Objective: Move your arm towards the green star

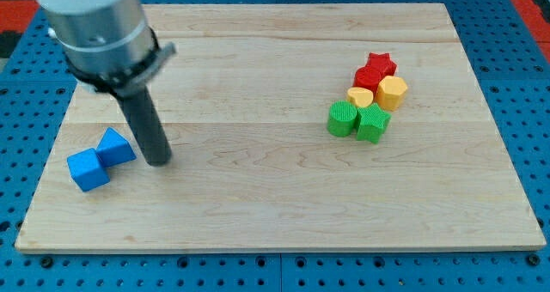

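Note:
The green star (374,123) lies at the view's right, at the lower edge of a tight cluster of blocks, touching a green round block (343,118) on its left. My tip (159,161) rests on the board far to the view's left of the star, just right of two blue blocks. The rod rises from the tip to a grey cylinder at the view's top left.
The cluster also holds a red star (380,65), a red block (368,79), a yellow heart-like block (360,97) and a yellow hexagon (393,92). A blue block (114,146) and a blue cube (88,170) lie at the left. The wooden board (275,206) sits on a blue pegboard.

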Controlling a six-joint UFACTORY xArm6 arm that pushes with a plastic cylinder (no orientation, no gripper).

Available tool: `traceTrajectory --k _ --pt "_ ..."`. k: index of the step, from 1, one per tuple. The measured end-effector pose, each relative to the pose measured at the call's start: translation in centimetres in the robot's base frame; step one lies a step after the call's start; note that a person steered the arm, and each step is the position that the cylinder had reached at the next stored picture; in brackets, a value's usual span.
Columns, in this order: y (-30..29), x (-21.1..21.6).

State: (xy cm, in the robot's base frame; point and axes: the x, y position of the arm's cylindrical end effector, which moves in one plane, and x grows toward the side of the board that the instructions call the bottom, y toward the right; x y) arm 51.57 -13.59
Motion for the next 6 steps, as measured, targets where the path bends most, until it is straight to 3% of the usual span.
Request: traceTrajectory --k 2,3,4,6 --pt "2.0 2.1" --pt "8.2 2.3" --pt "18.7 3.3" --pt "28.3 3.7"
